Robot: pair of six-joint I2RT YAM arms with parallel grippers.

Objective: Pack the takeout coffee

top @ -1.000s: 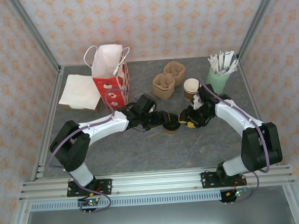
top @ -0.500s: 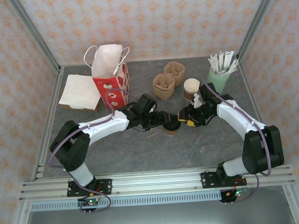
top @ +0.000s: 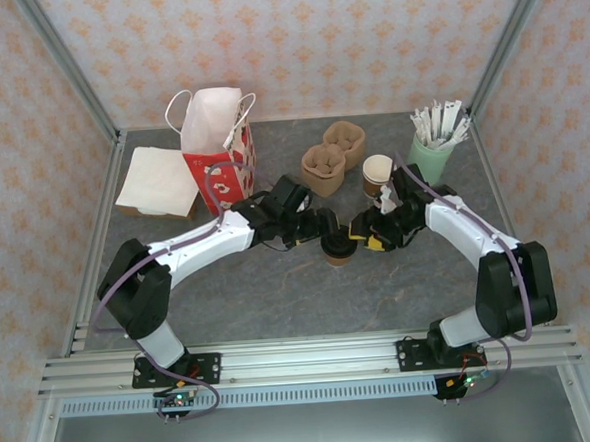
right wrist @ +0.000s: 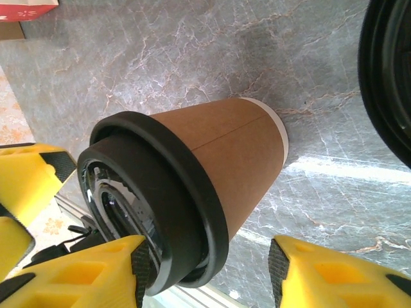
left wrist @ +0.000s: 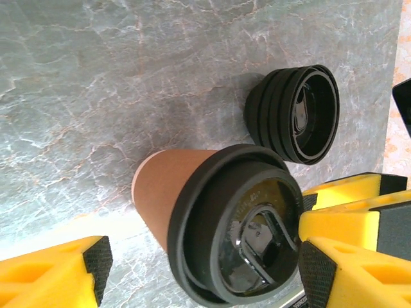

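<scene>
Top external. Entry for the handover point at mid-table.

- Takeout coffee cup (top: 338, 249): kraft brown, with its black lid (left wrist: 237, 231) seated. It stands on the grey marbled table (top: 280, 302) between the two grippers. The pulp cup carrier (top: 324, 169) is near it and the red paper bag (top: 218, 156) is well apart.
- Left gripper (top: 320, 227): jaws wide and straddling the cup. In the left wrist view one pad (left wrist: 96, 256) is clear of the cup wall and the other (left wrist: 316, 263) sits just beside the lid's rim. It holds nothing.
- Right gripper (top: 361, 237): jaws about half open. In the right wrist view one pad (right wrist: 138, 263) is at the lid's edge, and whether it touches cannot be told. The other pad (right wrist: 277, 260) is apart from the cup. No grip is evident.
- Stack of spare black lids (left wrist: 295, 115): standing upright just beyond the cup.
- Also present: an open, unlidded kraft cup (top: 377, 173) and a mint-green cup of stirrers (top: 429, 158).

Change since a second ago: both pairs of jaws have widened. The left gripper has shifted slightly toward the far side. The cup has kept its spot.

Assessment: the capping step looks finished, and the cup is released and free-standing. Packing itself is not yet begun. The next move likely calls for one gripper to close on the cup wall below the lid and carry it upright.
</scene>
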